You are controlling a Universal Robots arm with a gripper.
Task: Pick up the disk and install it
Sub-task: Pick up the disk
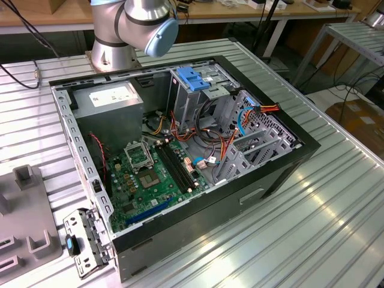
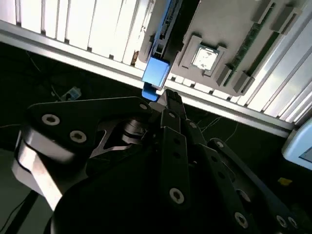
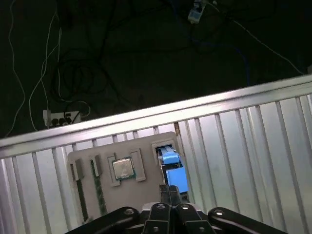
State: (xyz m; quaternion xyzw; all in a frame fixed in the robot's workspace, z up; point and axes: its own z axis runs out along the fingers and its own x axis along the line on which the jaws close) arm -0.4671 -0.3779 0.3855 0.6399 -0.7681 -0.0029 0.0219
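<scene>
Heads up, your gripper (image 3: pixel 169 189) has its jaws pinched right together, tips meeting, and nothing clamped between them as far as either wrist view lets you see. The disk (image 3: pixel 173 168) hasn't been picked up: it's standing on edge in a slot of the grey holder (image 3: pixel 87 156), with just its blue carrier frame facing the camera. The holder lies flat on the ribbed metal table (image 3: pixel 243 146), close to the table's edge. A processor chip (image 3: pixel 122 168) sits in the pocket right beside the disk's slot, and green memory sticks (image 3: pixel 97 190) sit in slots on the chip's far side. In the second wrist view you get the same setup: gripper (image 2: pixel 168 95) tips lined up just beside the blue end of the disk (image 2: pixel 156 72), and they're not touching it but hanging above it. In the exterior view, the open computer case (image 1: pixel 198 222) sits mid-table with the arm (image 1: pixel 135 24) at roughly 11 o'clock from it. Inside, the silver cage with the blue handle (image 1: pixel 191 78) is up at 12 o'clock, the grey box with the white sticker (image 1: pixel 111 105) at about 10 o'clock, and the motherboard (image 1: pixel 150 174) lies toward 7 o'clock.
</scene>
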